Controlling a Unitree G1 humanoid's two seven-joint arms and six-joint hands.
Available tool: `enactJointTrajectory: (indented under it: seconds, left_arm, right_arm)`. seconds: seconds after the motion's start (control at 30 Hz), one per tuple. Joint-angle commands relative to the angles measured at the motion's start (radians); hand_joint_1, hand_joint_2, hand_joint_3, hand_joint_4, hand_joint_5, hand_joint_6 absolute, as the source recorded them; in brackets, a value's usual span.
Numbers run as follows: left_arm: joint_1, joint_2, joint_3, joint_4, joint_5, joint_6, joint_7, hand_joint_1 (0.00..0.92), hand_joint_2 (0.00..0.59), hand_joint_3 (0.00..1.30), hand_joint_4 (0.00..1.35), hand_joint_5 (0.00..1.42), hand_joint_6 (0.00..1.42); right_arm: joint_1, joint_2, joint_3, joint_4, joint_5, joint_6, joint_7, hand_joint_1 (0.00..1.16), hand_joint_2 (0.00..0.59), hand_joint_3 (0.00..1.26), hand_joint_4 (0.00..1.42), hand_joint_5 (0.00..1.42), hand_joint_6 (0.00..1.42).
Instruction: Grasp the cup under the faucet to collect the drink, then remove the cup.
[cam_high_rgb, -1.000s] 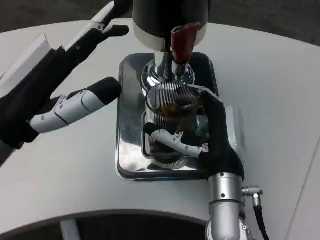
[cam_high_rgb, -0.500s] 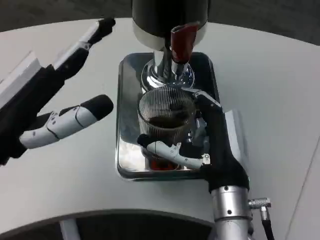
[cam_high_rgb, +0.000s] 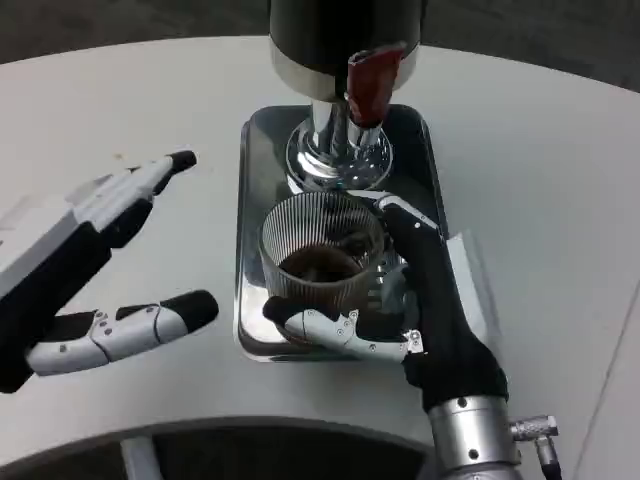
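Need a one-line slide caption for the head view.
Right hand grips ribbed glass cup of dark drink on steel drip tray; left hand open.

Furniture: white round-edged table (cam_high_rgb: 560, 150) | Floor: dark, beyond far edge and below near edge | Light: even, diffuse

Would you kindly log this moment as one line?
right hand: holds cup | cup: dark drink inside, over tray | left hand: open, idle

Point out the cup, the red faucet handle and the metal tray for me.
cup (cam_high_rgb: 318, 262): head view, on its ribbed glass wall.
red faucet handle (cam_high_rgb: 369, 85): head view, on the handle's red face.
metal tray (cam_high_rgb: 262, 160): head view, on bare metal left of the faucet base.
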Motion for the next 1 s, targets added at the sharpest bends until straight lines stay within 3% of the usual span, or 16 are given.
enactJointTrajectory:
  seconds: [0.03, 0.33, 0.5, 0.73, 1.0]
  left_arm:
    - [0.055, 0.015, -0.015, -0.062, 0.110, 0.067, 0.003, 0.000, 0.103, 0.00, 0.00, 0.00, 0.00]
    - [0.111, -0.009, -0.047, -0.145, 0.263, 0.118, 0.029, 0.000, 0.022, 0.00, 0.00, 0.00, 0.00]
    - [0.145, -0.012, -0.061, -0.160, 0.269, 0.061, 0.056, 0.000, 0.017, 0.00, 0.00, 0.00, 0.00]
    - [0.186, -0.008, -0.070, -0.173, 0.269, -0.035, 0.078, 0.000, 0.011, 0.00, 0.00, 0.00, 0.00]
    - [0.233, -0.015, -0.084, -0.213, 0.277, -0.089, 0.078, 0.000, 0.005, 0.00, 0.00, 0.00, 0.00]
  right_arm:
    - [0.046, 0.018, 0.019, -0.131, -0.001, 0.006, 0.033, 1.06, 0.115, 0.75, 0.95, 1.04, 1.42]
    - [0.098, 0.009, 0.034, -0.342, 0.033, 0.046, 0.153, 1.06, 0.115, 0.76, 0.94, 1.03, 1.42]
    - [0.117, -0.012, 0.044, -0.431, 0.048, 0.068, 0.230, 1.06, 0.110, 0.76, 0.94, 1.03, 1.42]
    - [0.216, -0.058, 0.041, -0.588, 0.076, 0.115, 0.351, 1.06, 0.108, 0.76, 0.94, 1.03, 1.42]
    - [0.316, -0.096, 0.025, -0.709, 0.104, 0.152, 0.424, 1.06, 0.108, 0.76, 0.94, 1.03, 1.42]
